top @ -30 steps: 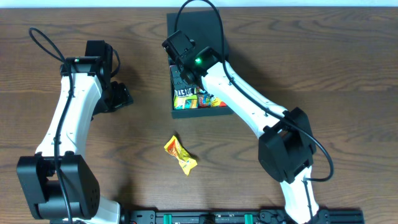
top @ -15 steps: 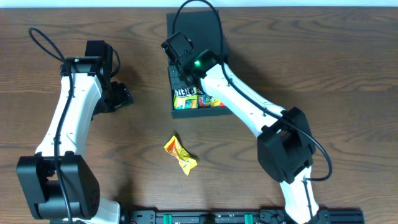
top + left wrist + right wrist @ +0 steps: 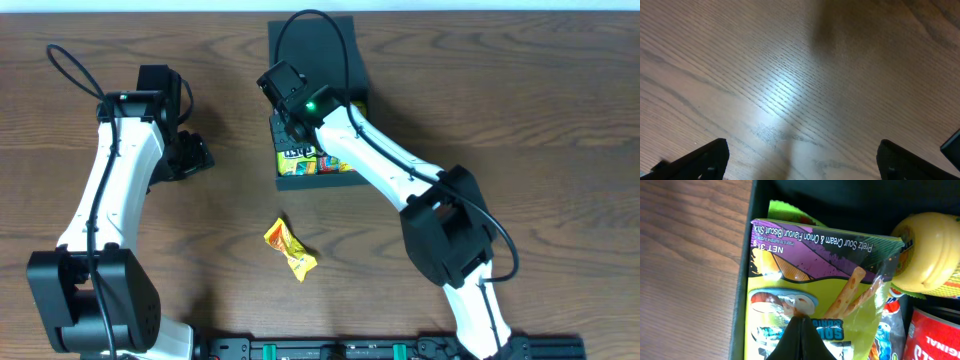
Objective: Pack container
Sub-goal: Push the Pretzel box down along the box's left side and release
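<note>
Fingertips of the right gripper [image 3: 801, 330] are pressed together, their point resting on the face of a green biscuit-stick packet [image 3: 815, 280] — whether a fold of its film is pinched between them cannot be told. The danger starts there. The packet's left edge lies right along the left wall of the container [image 3: 318, 181], so if the film is caught and the arm lifts, the packet could ride up over the rim and end half out on the table [image 3: 540, 100]. If nothing is caught, a push down with closed jaws may simply crush the sticks.

Just beside the packet sit a yellow bottle [image 3: 927, 255] and a red can [image 3: 935, 335]. Any sideways drag would jostle them, and the crowding may keep the lid flap [image 3: 310, 45] from shutting flat.

A yellow wrapper [image 3: 290, 250] lies loose on the table, near the container's front wall but apart from it, and looks not yet packed. The left gripper [image 3: 802, 160], jaws spread wide over bare wood well apart from everything, holds nothing.

The container stands at the far middle of the table — dark, matte and square, its flap laid back open away from the robot, bright packets showing inside.
</note>
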Controlling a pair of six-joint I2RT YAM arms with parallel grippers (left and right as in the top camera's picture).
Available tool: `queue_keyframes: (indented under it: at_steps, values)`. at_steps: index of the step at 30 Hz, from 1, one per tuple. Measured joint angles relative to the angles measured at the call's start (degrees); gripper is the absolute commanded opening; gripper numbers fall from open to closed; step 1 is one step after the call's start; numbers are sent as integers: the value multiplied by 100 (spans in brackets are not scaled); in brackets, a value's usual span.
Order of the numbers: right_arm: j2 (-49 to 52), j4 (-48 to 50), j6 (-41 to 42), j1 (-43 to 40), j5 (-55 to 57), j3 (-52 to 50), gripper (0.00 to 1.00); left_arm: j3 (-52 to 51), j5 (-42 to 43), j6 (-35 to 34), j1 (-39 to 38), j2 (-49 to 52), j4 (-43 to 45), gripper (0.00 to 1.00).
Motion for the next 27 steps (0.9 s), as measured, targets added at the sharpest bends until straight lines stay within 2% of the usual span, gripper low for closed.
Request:
queue_keyframes:
  at_steps: [12,18,27]
  values:
    - [11,-13,-2,52,83,0,2,0,-2,0,0,0,-2,95]
    - [-146,9,-11,24,481,-33,2,-2,-2,0,0,0,-2,95]
    - [-162,710,-317,-221,774,-44,2,0,0,0,0,0,-2,95]
